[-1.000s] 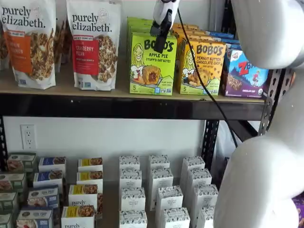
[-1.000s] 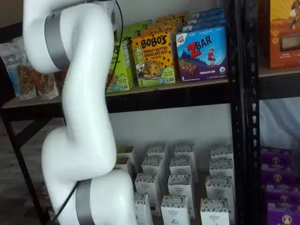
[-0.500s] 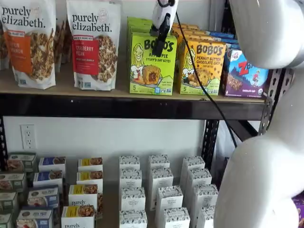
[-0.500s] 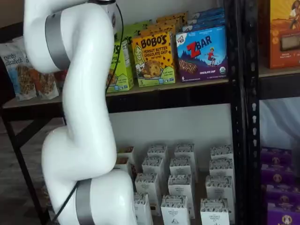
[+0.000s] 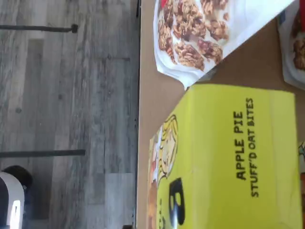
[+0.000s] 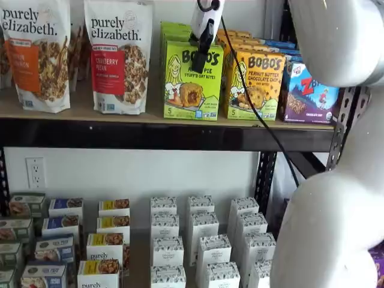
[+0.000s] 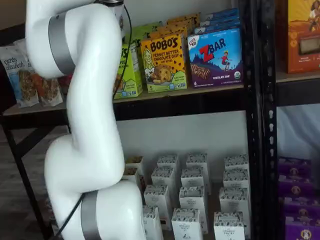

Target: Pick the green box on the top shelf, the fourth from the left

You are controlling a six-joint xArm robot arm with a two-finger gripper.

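The green box stands upright at the front of the top shelf, with more of its kind behind it. My gripper hangs from above in front of the box's upper face, its black fingers seen side-on, open and holding nothing. The wrist view looks down on the green box, with "Apple Pie Stuff'd Oat Bites" on its top, and on the tan shelf board. In a shelf view the white arm covers the left part of the green box.
A cranberry granola bag stands left of the green box. Right of it are the yellow-orange peanut butter box and the blue ZBar box. Small white cartons fill the lower level. A black cable trails down from the gripper.
The gripper has edged slightly left and closer to the green box's top. The boxes have not moved.
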